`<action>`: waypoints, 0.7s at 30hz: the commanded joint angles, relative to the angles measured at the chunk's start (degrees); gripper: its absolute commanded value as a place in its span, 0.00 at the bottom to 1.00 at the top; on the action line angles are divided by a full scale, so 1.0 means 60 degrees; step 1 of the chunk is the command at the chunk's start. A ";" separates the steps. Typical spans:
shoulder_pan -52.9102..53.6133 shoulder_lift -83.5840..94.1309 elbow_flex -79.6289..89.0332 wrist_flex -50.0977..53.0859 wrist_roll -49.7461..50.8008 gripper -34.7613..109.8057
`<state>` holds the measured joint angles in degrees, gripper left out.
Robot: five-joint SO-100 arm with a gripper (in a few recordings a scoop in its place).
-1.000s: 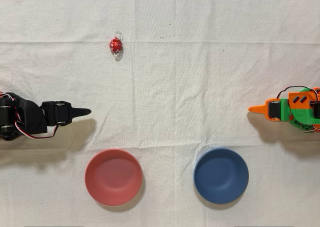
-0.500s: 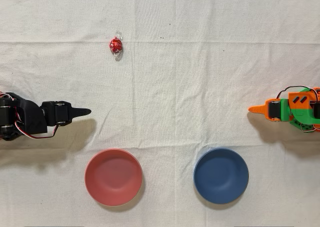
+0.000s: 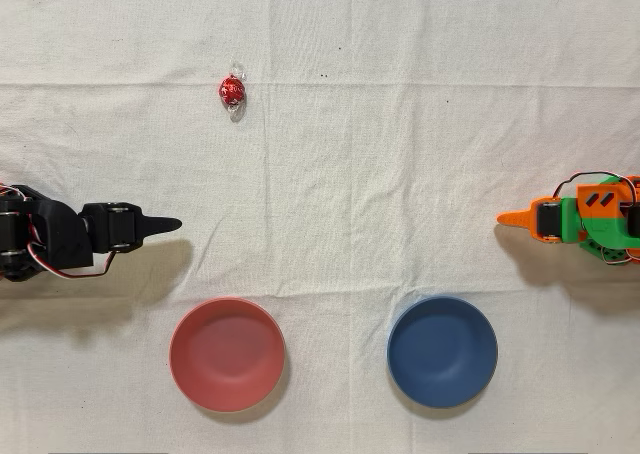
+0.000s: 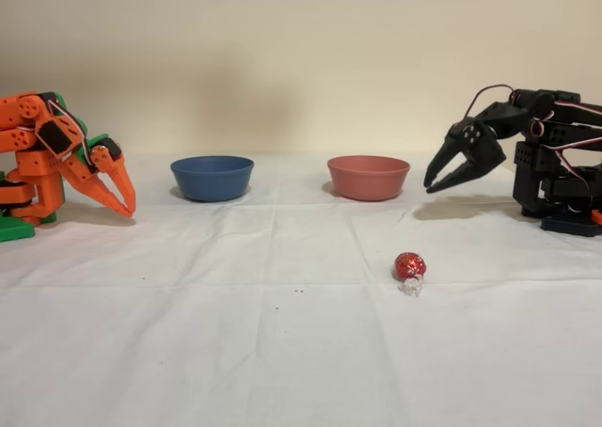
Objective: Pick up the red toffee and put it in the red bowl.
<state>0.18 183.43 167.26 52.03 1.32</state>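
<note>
Lying with its wrapper twists up-down in the overhead view, the red toffee (image 3: 231, 92) sits far from the closed, empty hand (image 4: 432, 184).

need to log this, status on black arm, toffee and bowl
Gripper closed, holding nothing, off the cloth. Red toffee on cloth, untouched. Red bowl holds nothing. Nothing in the way.

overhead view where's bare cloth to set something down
Widest bare patch: the middle, between the red toffee, the blue bowl and the idle orange arm. Tighter: between the black tool and the red bowl.
</note>
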 commanded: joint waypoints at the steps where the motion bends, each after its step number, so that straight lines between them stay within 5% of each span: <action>1: -0.0249 -0.0352 -0.2124 0.0396 -0.0190 0.24; 12: -0.1948 -0.5464 -0.7236 0.1714 0.1187 0.24; 21: -0.4248 -0.9053 -0.9771 0.0937 0.2666 0.24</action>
<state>-19.95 135.79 117.42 58.54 15.29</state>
